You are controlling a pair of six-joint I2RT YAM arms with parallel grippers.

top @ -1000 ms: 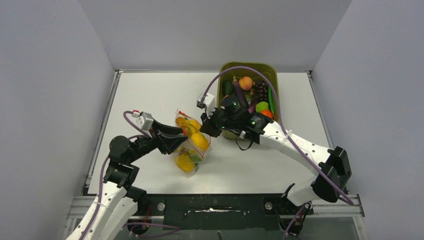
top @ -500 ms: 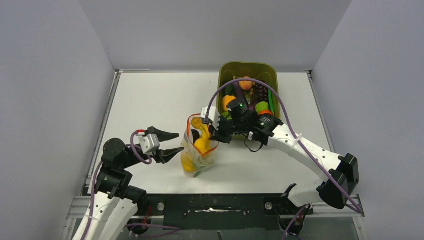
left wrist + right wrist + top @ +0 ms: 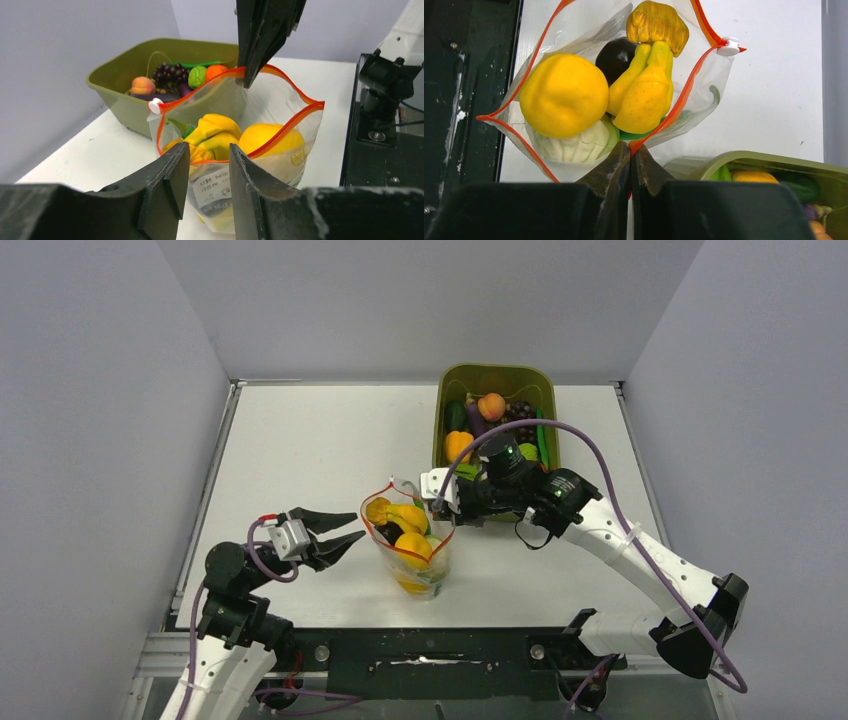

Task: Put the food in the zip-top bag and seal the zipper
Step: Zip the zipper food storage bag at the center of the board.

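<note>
The clear zip-top bag [image 3: 420, 570] stands upright mid-table with its mouth wide open. Its red-orange zipper [image 3: 674, 107] rings the mouth, with a white slider [image 3: 727, 47] at one end. Inside lie a round yellow fruit, a bunch of bananas, a pale-green cabbage [image 3: 574, 145] and a dark piece [image 3: 616, 55]. My right gripper [image 3: 445, 502] is shut on the bag's rim [image 3: 630, 147] on the tub side. My left gripper [image 3: 357, 523] is open and empty, just left of the bag [image 3: 215, 187], not touching it.
The olive-green tub [image 3: 495, 375] stands at the back right behind the right arm and holds several more toy fruits and vegetables. It also shows in the left wrist view [image 3: 115, 95]. The black front rail [image 3: 440, 650] runs along the near edge.
The left gripper shifted only a little and closed slightly, still part open. The right gripper carried the bag's rim right and nearer. The bag now stands upright with its mouth open.
</note>
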